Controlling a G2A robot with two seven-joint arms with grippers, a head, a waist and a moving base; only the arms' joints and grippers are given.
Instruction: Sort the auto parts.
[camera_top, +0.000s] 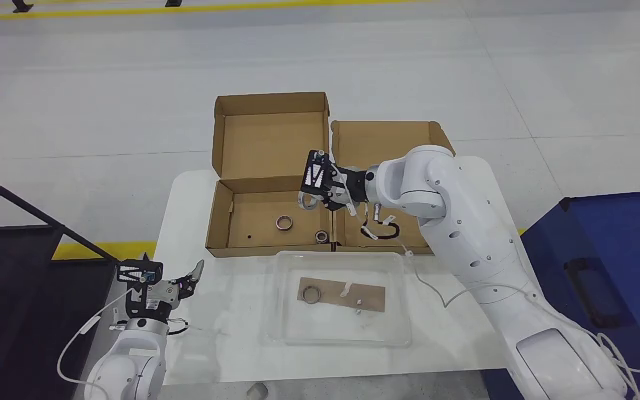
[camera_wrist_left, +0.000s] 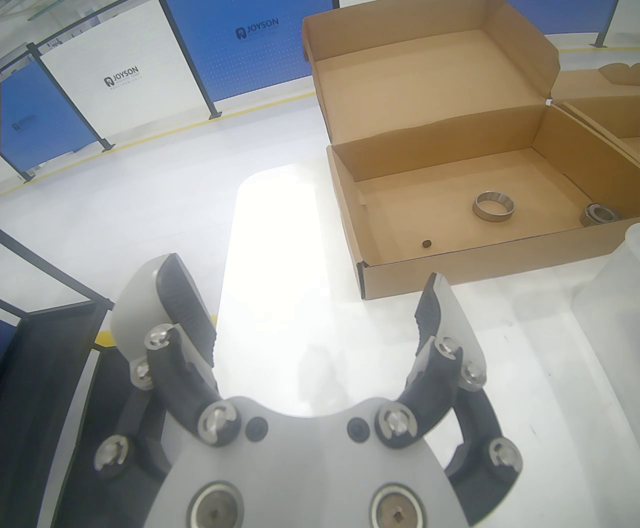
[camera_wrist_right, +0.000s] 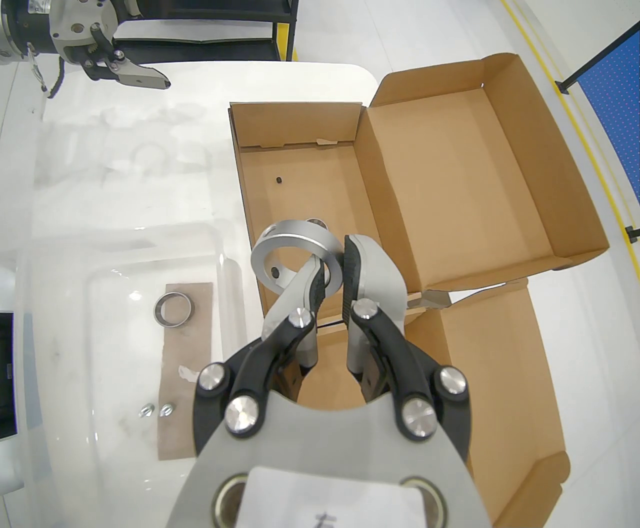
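Observation:
My right gripper (camera_wrist_right: 332, 270) is shut on the rim of a silver collar ring (camera_wrist_right: 295, 250), held above the left cardboard box (camera_top: 225, 215); in the top view this gripper (camera_top: 320, 180) hangs over that box's right end. Inside the box lie a metal ring (camera_top: 286, 222), a bearing (camera_top: 322, 236) and a small dark piece (camera_wrist_left: 426, 243). A clear tray (camera_top: 400, 335) in front holds a cardboard strip with another ring (camera_wrist_right: 173, 309) and two small screws (camera_wrist_right: 155, 410). My left gripper (camera_wrist_left: 310, 300) is open and holds nothing, low over the table's front left (camera_top: 165, 285).
A second open cardboard box (camera_top: 435, 135) stands to the right of the first, lids of both raised at the back. The white table (camera_top: 190, 200) has bare surface left of the boxes. A blue panel stands at the right.

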